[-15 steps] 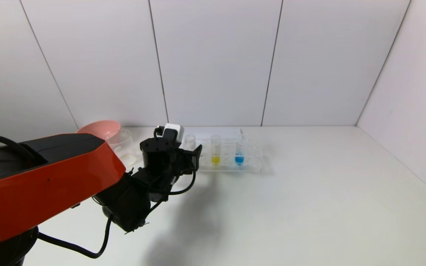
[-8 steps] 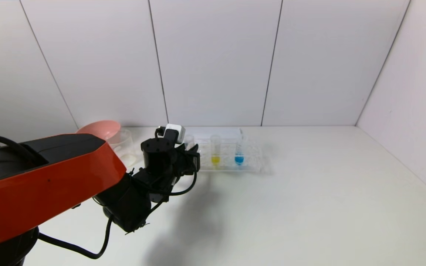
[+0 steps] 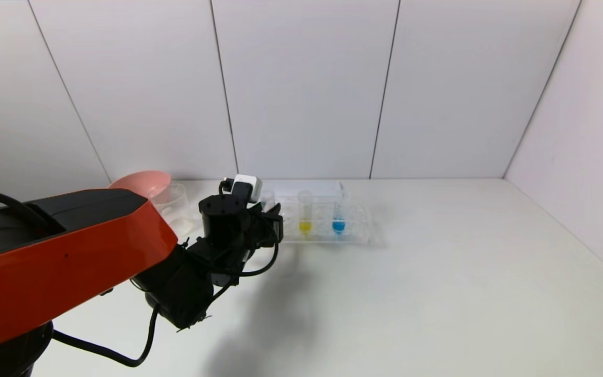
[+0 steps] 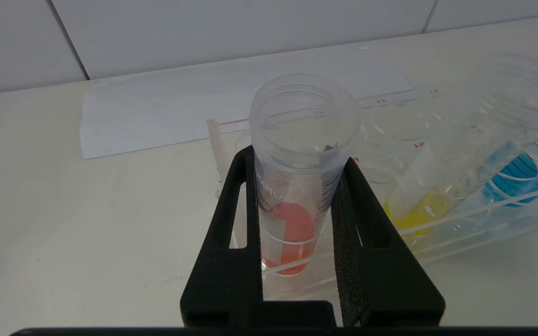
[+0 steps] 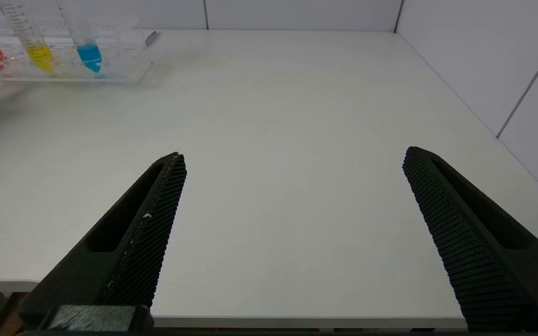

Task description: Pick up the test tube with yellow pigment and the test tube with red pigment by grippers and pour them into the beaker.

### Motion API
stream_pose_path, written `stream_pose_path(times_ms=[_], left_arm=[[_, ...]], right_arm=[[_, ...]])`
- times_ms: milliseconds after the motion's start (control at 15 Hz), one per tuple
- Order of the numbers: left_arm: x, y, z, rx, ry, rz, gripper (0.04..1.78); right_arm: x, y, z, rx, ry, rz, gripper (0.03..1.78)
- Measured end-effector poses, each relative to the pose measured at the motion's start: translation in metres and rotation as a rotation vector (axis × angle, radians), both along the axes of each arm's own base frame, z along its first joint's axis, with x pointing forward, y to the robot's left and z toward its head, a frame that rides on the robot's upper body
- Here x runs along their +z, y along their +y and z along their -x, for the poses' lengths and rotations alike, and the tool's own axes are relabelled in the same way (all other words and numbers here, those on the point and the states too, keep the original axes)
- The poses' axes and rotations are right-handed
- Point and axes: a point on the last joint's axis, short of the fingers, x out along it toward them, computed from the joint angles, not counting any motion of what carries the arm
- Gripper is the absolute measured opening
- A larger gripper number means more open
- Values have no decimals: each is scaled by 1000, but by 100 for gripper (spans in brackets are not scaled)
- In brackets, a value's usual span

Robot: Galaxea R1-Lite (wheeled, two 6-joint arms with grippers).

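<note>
Left claw: I have it clamped on the red tube, one black finger on each side, just under the tube's threaded mouth. Half a second ago and now it looks the same; a second ago the fingers stood apart. The tube is upright in the rack, so I judge the grasp made and the lift not begun.

Yellow tube: two slots along, untouched. Blue tube: beyond it, not wanted.

Beaker: on the table left of the rack, beside the pink bowl, near the claw. Pour path looks short.

Right claw: wide, empty, parked over the table's near edge, well apart from the rack.

Hard to make out: from the head view my own arm hides the red liquid and part of the beaker; I cannot tell whether the tube's foot touches the rack floor. A white paper sheet lies behind the rack.
</note>
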Motion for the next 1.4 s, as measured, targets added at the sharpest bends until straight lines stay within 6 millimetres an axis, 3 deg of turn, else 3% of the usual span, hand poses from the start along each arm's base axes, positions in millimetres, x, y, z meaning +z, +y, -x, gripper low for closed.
stream_pose_path(times_ms=[867, 1400], left_arm=[[25, 3, 5, -2, -58, 26, 44], [61, 8, 16, -3, -133, 65, 44]], right_arm=[[0, 0, 0, 0, 0, 0, 170], [0, 0, 0, 0, 0, 0, 170]])
